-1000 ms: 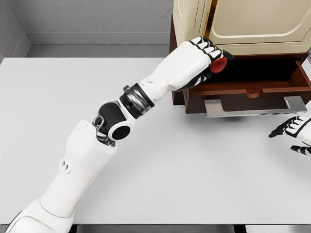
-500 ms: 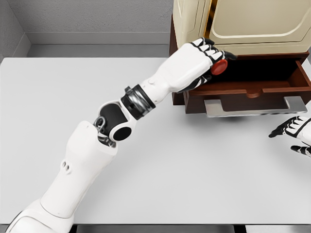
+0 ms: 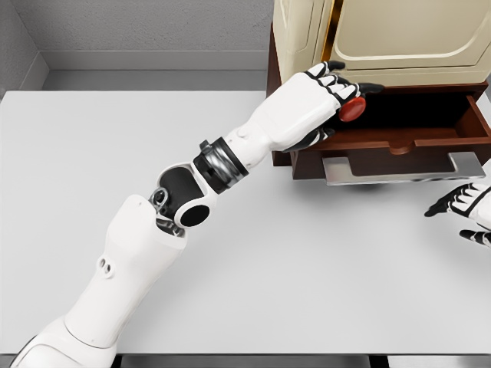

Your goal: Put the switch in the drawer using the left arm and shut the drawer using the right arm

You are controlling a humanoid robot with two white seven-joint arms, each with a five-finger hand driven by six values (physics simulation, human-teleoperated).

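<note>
Partly hidden switch [image 3: 352, 112] behind left robot hand [image 3: 326, 96]

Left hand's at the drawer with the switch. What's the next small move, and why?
Probably open the fingers and let go: the left hand holds the red switch just past the open drawer's front edge, over its cavity. The right hand waits near the handle.

Switch [image 3: 352, 112]: red. Drawer [image 3: 399, 142]: dark reddish-brown, grey metal handle [image 3: 399, 170]. Cabinet [image 3: 383, 38]: cream. Table [image 3: 268, 253]: pale grey. Hands: white, black-jointed fingers [image 3: 331, 77].
</note>
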